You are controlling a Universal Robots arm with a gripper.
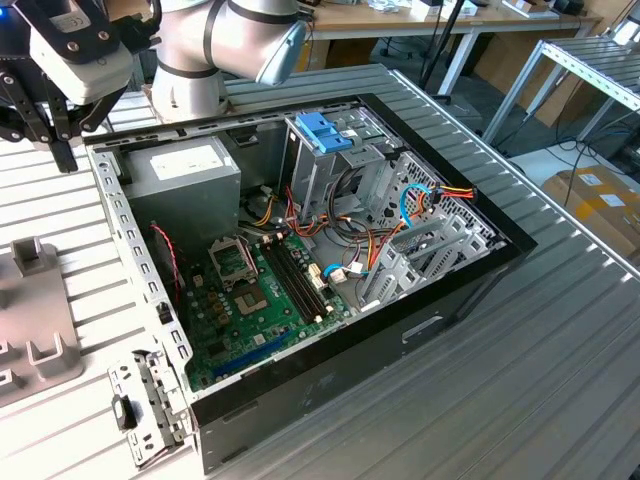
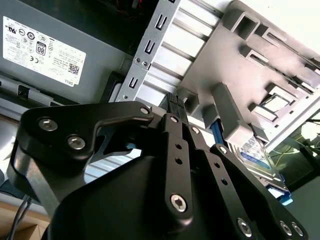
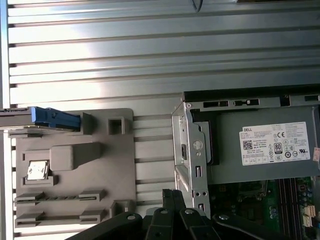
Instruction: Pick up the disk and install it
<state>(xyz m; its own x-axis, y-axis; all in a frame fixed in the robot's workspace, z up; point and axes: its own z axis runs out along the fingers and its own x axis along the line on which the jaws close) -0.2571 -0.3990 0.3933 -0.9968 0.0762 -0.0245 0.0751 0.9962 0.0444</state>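
disk stands on edge in a slot of the grey fixture plate. its silver labelled face shows in the second wrist view, with the bright blue carrier frame along its edges. in the first wrist view the same disk is seen edge-on at one corner of the fixture plate. a small square chip lies in a pocket of that plate, near the disk but not touching it.

the gripper is well apart from the disk and holds nothing. its two black fingers are pressed together with no gap between them. the tips hang over the ribbed metal table, just beside the rim of the open computer case, between the case and the fixture plate.

in the exterior view the gripper hangs at the far side on the exterior view's left, close to the case corner that holds the power supply. the case lies open on the table. its motherboard is toward the near side, and a metal drive cage topped by a blue plastic bracket is at the far side. coloured cables are tangled to the exterior view's right of the cage. the fixture plate sits at the exterior view's left edge, beside the case.
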